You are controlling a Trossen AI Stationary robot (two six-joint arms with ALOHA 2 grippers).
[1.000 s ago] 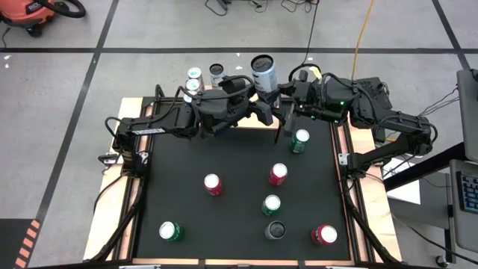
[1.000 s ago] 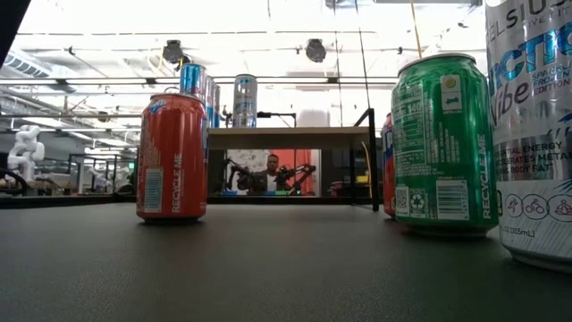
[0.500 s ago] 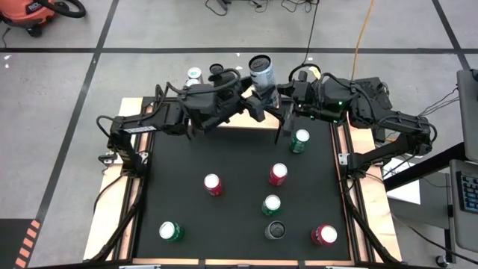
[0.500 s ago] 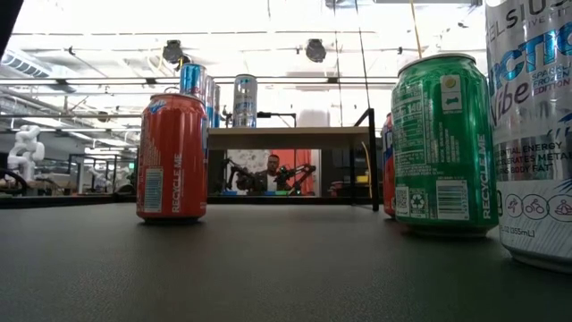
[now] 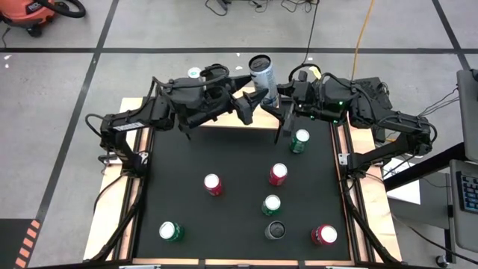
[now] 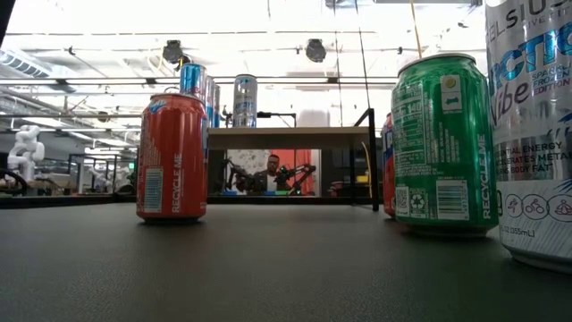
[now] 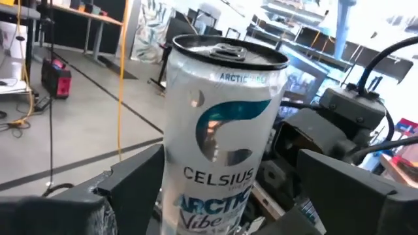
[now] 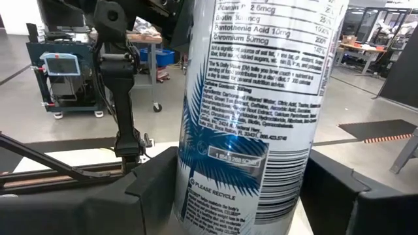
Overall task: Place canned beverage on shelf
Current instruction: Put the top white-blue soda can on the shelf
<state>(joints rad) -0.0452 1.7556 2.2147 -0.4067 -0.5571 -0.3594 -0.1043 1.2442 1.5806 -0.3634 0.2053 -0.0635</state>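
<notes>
A tall silver Celsius can point(image 5: 262, 72) stands upright in the air over the table's far edge, with my right gripper point(image 5: 274, 95) shut on it from the right. My left gripper point(image 5: 252, 103) comes at the same can point(image 7: 222, 124) from the left. It is open, with one finger on each side of the can's lower half and a gap showing on one side. The shelf point(image 6: 286, 136) stands at the far edge, mostly hidden under my left arm in the high view. A blue can point(image 6: 192, 79) and a silver can point(image 6: 245, 98) stand on the shelf. My right gripper pinches the can's lower wall point(image 8: 196, 196) between its two fingers point(image 8: 147, 196). The fingers come in level from the table's right side and lie across the can. The can stands upright, lifted clear of table and shelf.
Several red and green cans stand loose on the black tabletop point(image 5: 172, 172), among them a red one point(image 5: 213, 184), a green one point(image 5: 299, 140) and a dark-topped one point(image 5: 275, 230). A person point(image 6: 273, 168) sits beyond the table.
My left arm has risen and drawn back a little toward the table's left, and in the high view it now covers most of the cans on the shelf. The silver can and my right gripper have stayed where they were.
</notes>
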